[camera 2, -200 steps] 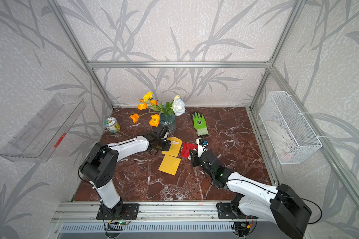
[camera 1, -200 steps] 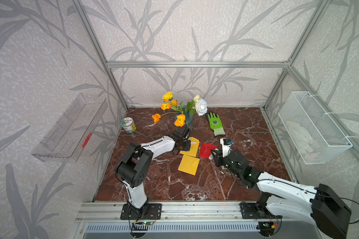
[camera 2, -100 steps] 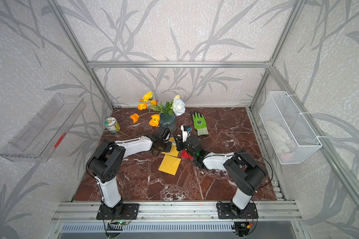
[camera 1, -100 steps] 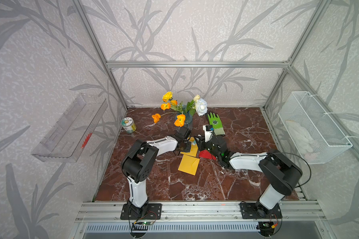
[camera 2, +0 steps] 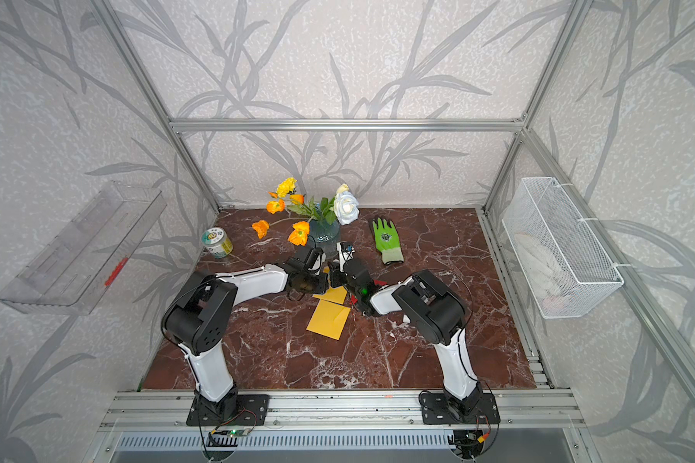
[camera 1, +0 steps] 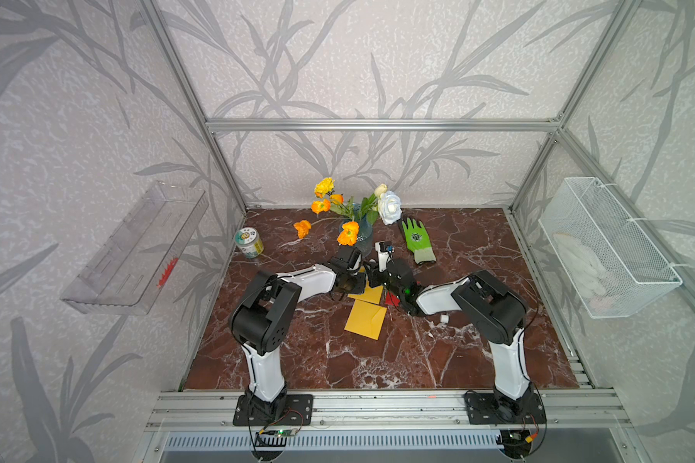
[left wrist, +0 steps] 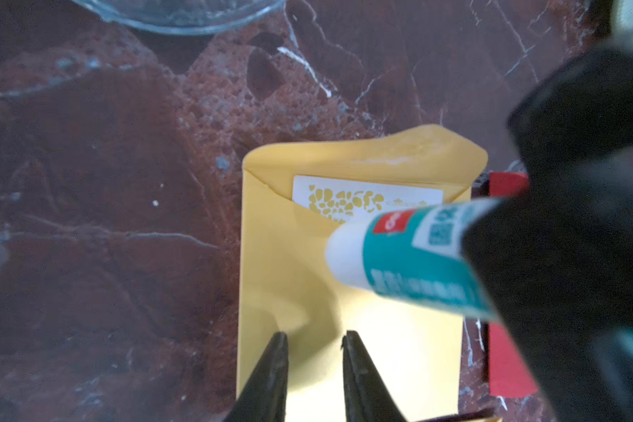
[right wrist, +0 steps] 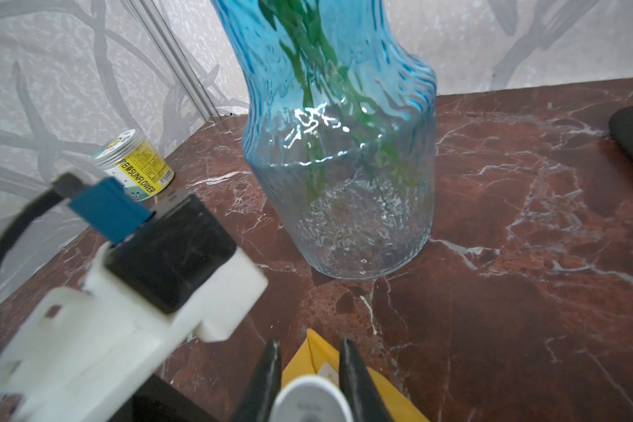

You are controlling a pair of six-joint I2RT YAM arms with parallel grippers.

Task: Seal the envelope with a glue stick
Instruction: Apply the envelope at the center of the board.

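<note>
A yellow envelope [left wrist: 289, 274] lies on the marble with its flap open and a white card inside; both top views show it [camera 1: 372, 296] [camera 2: 335, 296] between the arms. My left gripper [left wrist: 315, 338] [camera 1: 354, 282] is open, its tips a little apart on the envelope's body, nothing between them. My right gripper [right wrist: 309, 347] [camera 1: 373, 274] is shut on the glue stick [left wrist: 410, 255], a white tube with a teal label. The stick's white end [right wrist: 309, 400] points at the pocket's edge beside the card; whether it touches, I cannot tell.
A second yellow envelope [camera 1: 365, 319] lies just in front, a red sheet [left wrist: 507, 365] beside the first. The blue glass vase [right wrist: 344, 182] of flowers stands close behind the grippers. A can [camera 1: 249, 242] sits back left, a green glove [camera 1: 416, 238] back right.
My right arm has swung in from the front right toward the left with the glue stick, which now hangs over the envelope. The left gripper has stayed on the envelope.
</note>
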